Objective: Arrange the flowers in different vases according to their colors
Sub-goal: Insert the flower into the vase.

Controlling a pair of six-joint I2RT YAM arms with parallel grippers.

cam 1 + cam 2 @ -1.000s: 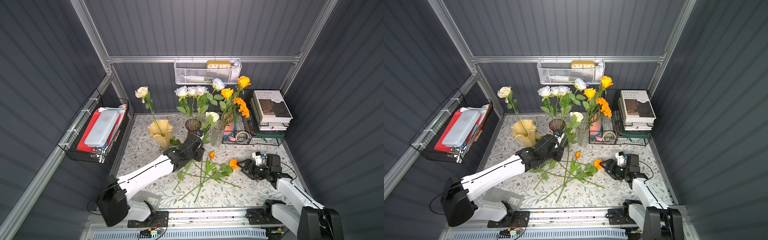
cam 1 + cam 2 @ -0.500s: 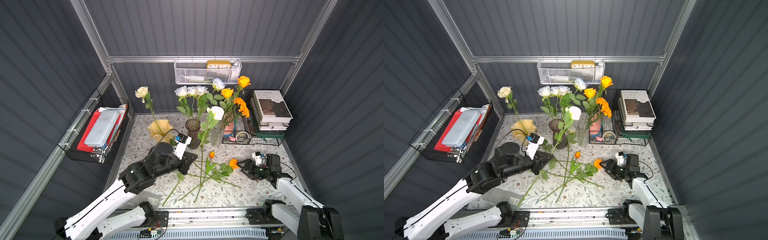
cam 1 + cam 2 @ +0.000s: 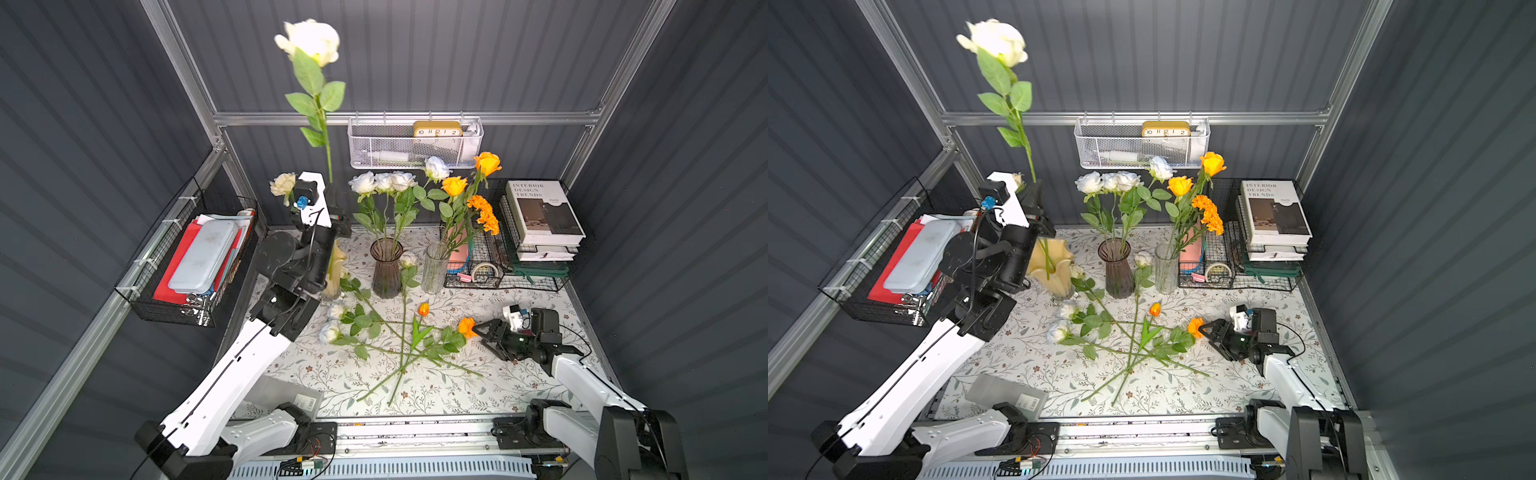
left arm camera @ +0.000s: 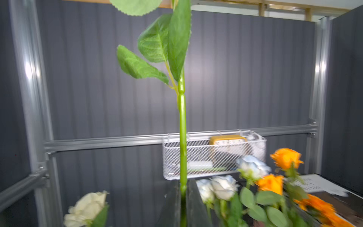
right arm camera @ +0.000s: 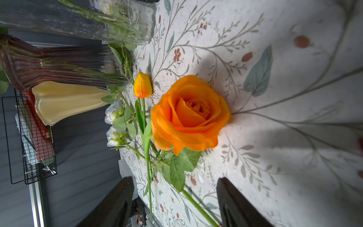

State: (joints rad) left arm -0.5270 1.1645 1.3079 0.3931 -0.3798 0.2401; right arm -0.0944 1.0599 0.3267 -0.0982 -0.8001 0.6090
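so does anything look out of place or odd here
Nothing is spilled or broken. The only untidy thing is the loose flowers, which lie crisscrossed on the cloth with their stems overlapping. The left gripper holds a rose upright, raised high.

A: How is the left arm [image 3: 232, 374]?
B: Raised, the left gripper [image 3: 331, 193] pointing up, clamped on a cream rose [image 3: 312, 38].
A: And the right gripper [image 3: 484, 334]?
B: Low, stretched level, jaws apart, holding nothing.
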